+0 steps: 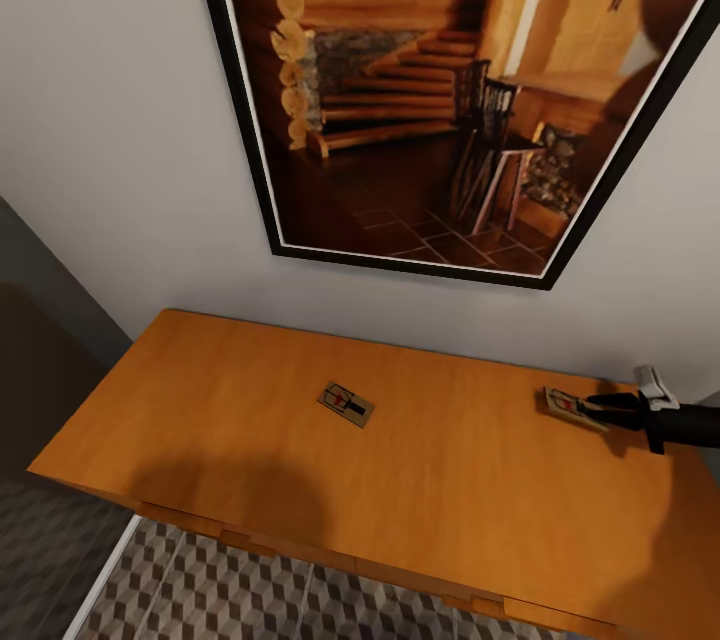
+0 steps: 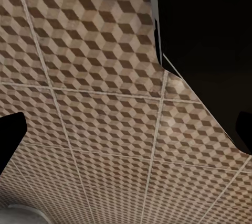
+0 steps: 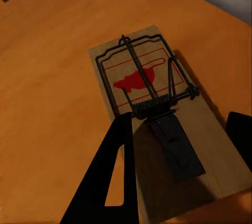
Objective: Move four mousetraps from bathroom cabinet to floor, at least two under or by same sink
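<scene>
Lifting the mousetrap point(image 1: 566, 404) from the right end of the cabinet point(image 1: 250, 390) is the step in hand, and it looks best done by squeezing the wooden board across its narrow width, with the fingers kept clear of the wire bar and spring so nothing snaps or slips. A straight lift off the smooth top needs both fingers bearing on the board's edges; a tilted pull could let so thin a piece slide out.

The right gripper point(image 1: 590, 408) lies low over the cabinet top with its tips at the near end of that trap. In the right wrist view the two fingers stand apart, one on each side of the board point(image 3: 157, 114), spread about as wide as the board itself; whether either finger touches the wood cannot be told, nor whether that trap is held.

A second mousetrap point(image 1: 346, 404) lies flat near the middle of the cabinet top, well apart from the first. The left gripper is open and empty; its camera looks down on the patterned floor tiles point(image 2: 94, 103)
</scene>
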### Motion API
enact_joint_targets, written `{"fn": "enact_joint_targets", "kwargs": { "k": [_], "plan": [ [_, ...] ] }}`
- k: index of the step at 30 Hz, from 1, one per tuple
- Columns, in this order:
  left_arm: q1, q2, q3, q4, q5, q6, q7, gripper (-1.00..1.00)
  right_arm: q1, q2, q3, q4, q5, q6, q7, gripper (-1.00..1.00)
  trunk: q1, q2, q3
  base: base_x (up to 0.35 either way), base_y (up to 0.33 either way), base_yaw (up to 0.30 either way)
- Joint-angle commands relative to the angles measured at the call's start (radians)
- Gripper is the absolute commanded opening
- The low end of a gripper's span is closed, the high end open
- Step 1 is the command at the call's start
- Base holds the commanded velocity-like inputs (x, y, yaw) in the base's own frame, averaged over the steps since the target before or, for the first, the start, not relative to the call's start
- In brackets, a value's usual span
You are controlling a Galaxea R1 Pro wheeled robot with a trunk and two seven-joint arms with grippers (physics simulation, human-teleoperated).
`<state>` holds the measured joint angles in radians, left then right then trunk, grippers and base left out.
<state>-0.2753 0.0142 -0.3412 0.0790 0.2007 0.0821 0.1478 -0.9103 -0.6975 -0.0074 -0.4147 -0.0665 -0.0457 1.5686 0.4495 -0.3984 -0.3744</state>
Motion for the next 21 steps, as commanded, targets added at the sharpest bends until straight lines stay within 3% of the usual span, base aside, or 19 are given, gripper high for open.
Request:
{"fn": "enact_joint_targets", "kwargs": {
  "k": [1, 11, 21],
  "plan": [
    [-0.001, 0.0, -0.009, 0.001, 0.009, 0.002, 0.001, 1.0, -0.001, -0.004, 0.0, 0.0, -0.002, -0.002, 0.002, -1.0, 0.0, -0.002, -0.002, 0.0, 0.0, 0.0],
    [-0.001, 0.0, -0.009, 0.001, 0.009, 0.002, 0.001, 1.0, -0.001, -0.022, -0.002, -0.002, -0.004, 0.02, 0.002, -1.0, 0.0, -0.002, -0.002, -0.026, 0.0, 0.0],
    [-0.001, 0.0, -0.008, 0.001, 0.009, 0.002, 0.001, 1.0, -0.001, -0.022, -0.002, -0.003, -0.004, 0.023, 0.002, -1.0, 0.0, -0.002, -0.002, -0.235, 0.102, 0.0]
  ]
}}
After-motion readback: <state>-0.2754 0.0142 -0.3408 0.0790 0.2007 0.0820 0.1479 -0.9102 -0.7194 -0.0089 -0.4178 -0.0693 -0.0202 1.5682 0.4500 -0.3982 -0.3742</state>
